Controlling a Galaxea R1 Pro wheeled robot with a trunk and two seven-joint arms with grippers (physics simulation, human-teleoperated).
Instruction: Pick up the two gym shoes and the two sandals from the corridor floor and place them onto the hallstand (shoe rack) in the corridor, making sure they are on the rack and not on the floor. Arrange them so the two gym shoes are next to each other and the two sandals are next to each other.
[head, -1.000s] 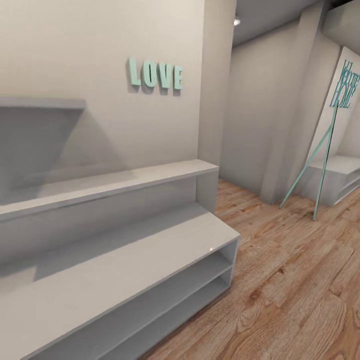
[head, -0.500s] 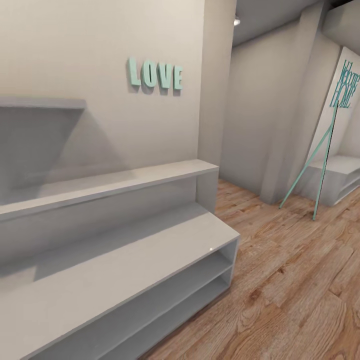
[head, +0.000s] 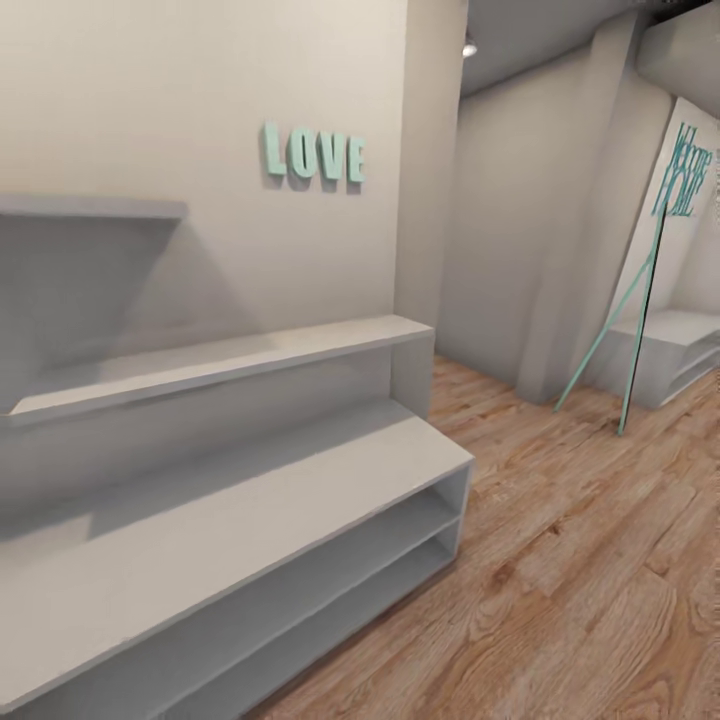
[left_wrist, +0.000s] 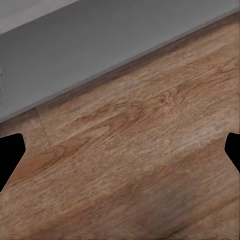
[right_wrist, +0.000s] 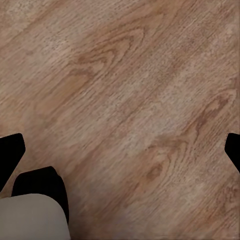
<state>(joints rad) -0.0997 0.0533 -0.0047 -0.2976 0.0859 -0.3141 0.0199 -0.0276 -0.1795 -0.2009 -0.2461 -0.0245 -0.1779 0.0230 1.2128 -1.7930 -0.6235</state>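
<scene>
- Looking at the rack (head: 250, 500) from 10 to 7 o'clock, top bare, floor (head: 580, 560) at 4 o'clock.
- "LOVE" sign (head: 314, 155) at 12 o'clock.
- Both jaws (left_wrist: 120, 145) (right_wrist: 120, 145) spread wide over floor, holding nothing.

From my head camera the corridor looks evenly and softly lit. A small ceiling lamp (head: 469, 47) glows near the top. Under the thin grey floating wall shelf (head: 90, 208) a wide soft shadow falls on the pale wall. The low light-grey shoe rack (head: 250, 500) has darker open compartments. The light brown wood-grain floor (head: 580, 560) looks a little smeared. My wrist pictures are softer, with blurred grain.
</scene>
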